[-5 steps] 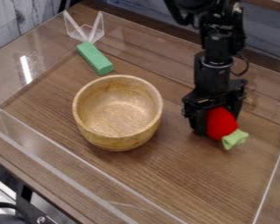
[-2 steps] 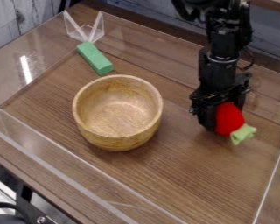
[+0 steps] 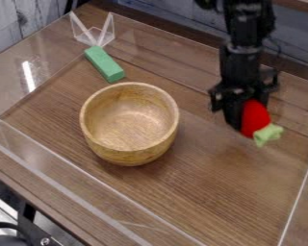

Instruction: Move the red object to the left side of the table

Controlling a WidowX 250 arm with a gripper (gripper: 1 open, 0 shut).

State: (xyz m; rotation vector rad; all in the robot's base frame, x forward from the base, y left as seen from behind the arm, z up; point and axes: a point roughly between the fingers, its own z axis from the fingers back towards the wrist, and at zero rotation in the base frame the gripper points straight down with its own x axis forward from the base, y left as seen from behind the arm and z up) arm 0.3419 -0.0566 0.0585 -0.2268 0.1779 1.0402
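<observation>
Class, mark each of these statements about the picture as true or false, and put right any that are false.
1. The wooden bowl has the red object inside it. False: the red object is at the pincer, outside the bowl.
2. The green block lies on the table. True.
3. The pincer is closed on the red object. True.
4. The red object has already reached the left side of the table. False: it is still over on the right side of the picture.
5. The red object has a light green end. True.
</observation>
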